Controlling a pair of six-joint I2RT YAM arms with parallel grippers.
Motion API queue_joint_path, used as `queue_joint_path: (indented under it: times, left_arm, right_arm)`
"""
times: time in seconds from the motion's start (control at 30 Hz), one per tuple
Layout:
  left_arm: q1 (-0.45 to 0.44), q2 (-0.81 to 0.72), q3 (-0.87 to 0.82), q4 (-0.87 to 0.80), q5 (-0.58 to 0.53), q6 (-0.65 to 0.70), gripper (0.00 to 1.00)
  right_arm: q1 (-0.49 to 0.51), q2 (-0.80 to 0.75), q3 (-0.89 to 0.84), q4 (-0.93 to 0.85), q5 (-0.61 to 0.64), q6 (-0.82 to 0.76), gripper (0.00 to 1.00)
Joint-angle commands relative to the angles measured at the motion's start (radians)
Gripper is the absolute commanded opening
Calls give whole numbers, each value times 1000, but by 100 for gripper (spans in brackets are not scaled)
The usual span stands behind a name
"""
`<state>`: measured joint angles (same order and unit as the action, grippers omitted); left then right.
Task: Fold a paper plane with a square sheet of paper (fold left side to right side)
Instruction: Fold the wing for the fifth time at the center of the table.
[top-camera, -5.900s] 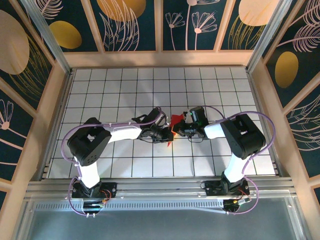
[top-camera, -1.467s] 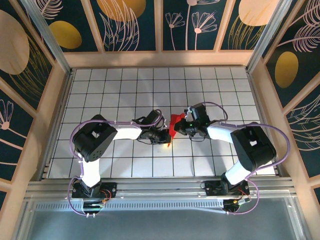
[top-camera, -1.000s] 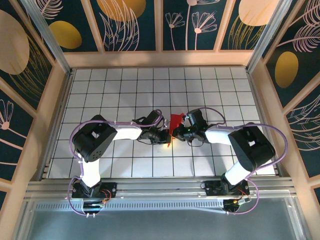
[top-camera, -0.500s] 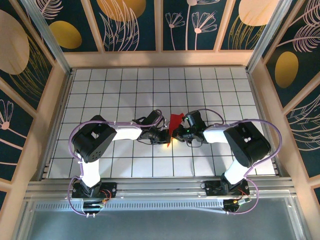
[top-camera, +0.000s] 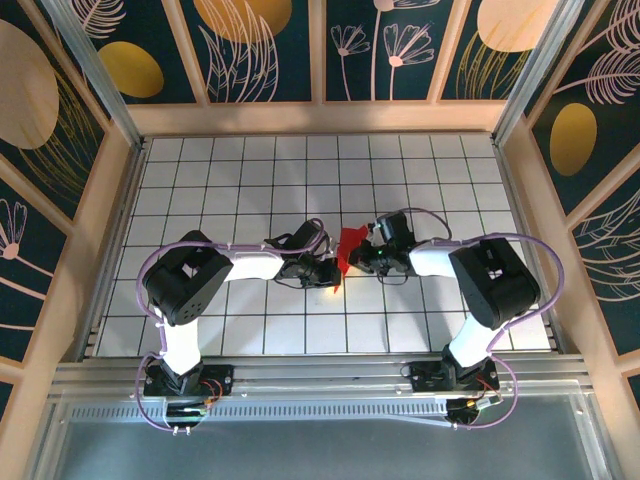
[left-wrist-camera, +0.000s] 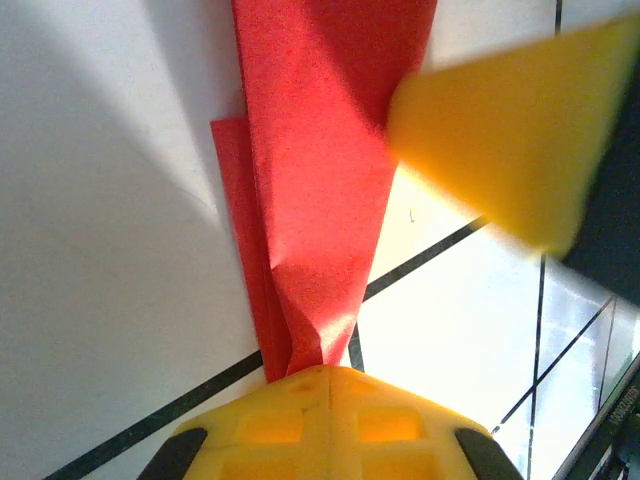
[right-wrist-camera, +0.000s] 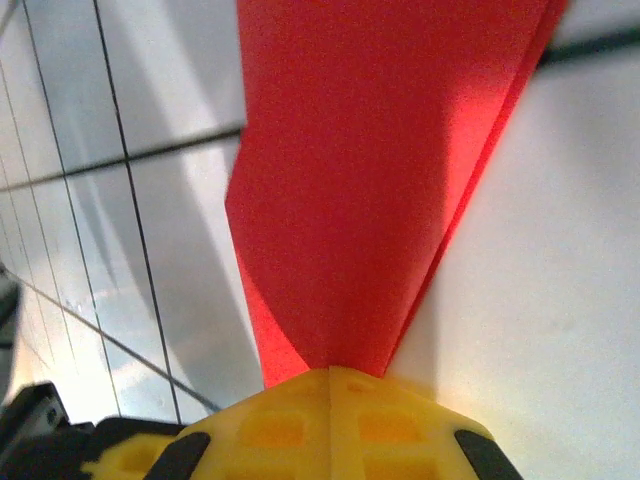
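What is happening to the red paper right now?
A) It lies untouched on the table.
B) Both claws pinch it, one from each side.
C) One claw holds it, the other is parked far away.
B: the red paper runs into the shut left claw in its wrist view and into the shut right claw in its own.

The left arm and the right arm each have smooth white links set between bulky black joint housings, and a thin purple cable loops along each from a black base. The left gripper and the right gripper have bright yellow plastic fingers with shallow square recesses and black mounts at the corners.
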<state>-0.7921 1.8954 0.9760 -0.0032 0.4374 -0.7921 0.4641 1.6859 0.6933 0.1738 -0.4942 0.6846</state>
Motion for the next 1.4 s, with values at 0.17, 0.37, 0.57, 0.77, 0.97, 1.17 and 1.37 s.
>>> queue_joint_path:
  times: [0.17, 0.37, 0.57, 0.77, 0.97, 1.17, 1.37]
  left_arm:
    - [1, 31, -48, -139, -91, 11, 0]
    - [1, 16, -46, -112, -58, 0, 0]
    - [1, -34, -9, -96, 0, -12, 0]
    - [1, -55, 80, -89, 61, -16, 0]
    - [1, 10, 133, -70, 95, -5, 0]
    - [1, 81, 189, -102, 59, 25, 0]
    - [2, 114, 183, -103, 35, 29, 0]
  right_arm:
    - [-32, 34, 93, -15, -10, -59, 0]
    - [-34, 93, 89, 4, -4, -52, 0]
    - [-55, 146, 86, -30, 19, -54, 0]
    - [-60, 147, 72, -49, 16, -64, 0]
    - [-60, 143, 66, -51, 14, -63, 0]
    - [-57, 145, 63, -57, 14, -63, 0]
    - [-56, 143, 55, -57, 20, -63, 0]
